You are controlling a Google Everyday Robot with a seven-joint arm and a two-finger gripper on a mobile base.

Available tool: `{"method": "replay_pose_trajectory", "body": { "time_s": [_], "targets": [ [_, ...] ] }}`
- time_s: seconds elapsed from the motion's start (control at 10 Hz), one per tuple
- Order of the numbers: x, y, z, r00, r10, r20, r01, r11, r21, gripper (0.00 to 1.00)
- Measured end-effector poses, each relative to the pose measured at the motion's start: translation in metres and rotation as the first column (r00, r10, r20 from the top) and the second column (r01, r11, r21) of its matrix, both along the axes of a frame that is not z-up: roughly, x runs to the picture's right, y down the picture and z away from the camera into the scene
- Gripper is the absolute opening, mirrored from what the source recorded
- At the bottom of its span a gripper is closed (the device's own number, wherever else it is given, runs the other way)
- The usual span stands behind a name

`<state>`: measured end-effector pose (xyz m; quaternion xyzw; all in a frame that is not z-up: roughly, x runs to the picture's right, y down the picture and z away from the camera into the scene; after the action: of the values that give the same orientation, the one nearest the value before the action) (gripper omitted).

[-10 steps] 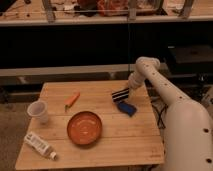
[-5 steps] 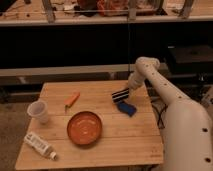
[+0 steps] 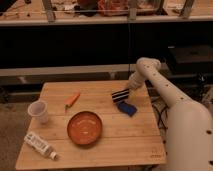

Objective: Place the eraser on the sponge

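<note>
The eraser [image 3: 119,95], a small block with black and white stripes, hangs tilted just above the table at the right. My gripper [image 3: 127,91] is at its right end and holds it. Directly below and slightly right of it lies the sponge [image 3: 128,108], a bright blue pad resting on the wooden table [image 3: 120,140]. The eraser's lower edge overlaps the sponge's top edge in the camera view; whether they touch I cannot tell. My white arm reaches in from the right side.
An orange bowl [image 3: 85,127] sits in the middle of the table. An orange carrot-like piece [image 3: 72,100] lies behind it, a clear cup [image 3: 38,111] stands at the left, and a white tube [image 3: 40,145] lies near the front left corner.
</note>
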<state>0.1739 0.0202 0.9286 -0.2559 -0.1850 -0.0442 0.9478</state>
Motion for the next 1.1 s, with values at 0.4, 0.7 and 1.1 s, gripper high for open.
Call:
{"method": "replay_pose_trajectory", "body": {
  "time_s": [0.4,0.7,1.1],
  "targets": [
    [0.019,0.017,-0.013,0.992,0.113,-0.052,-0.114,0.9928,-0.035,0.07],
    [0.029,0.027,-0.021,0.983,0.172,-0.07,-0.177,0.9823,-0.063,0.07],
    [0.043,0.045,-0.041,0.953,0.284,-0.107,-0.288,0.9572,-0.027,0.07]
  ]
}}
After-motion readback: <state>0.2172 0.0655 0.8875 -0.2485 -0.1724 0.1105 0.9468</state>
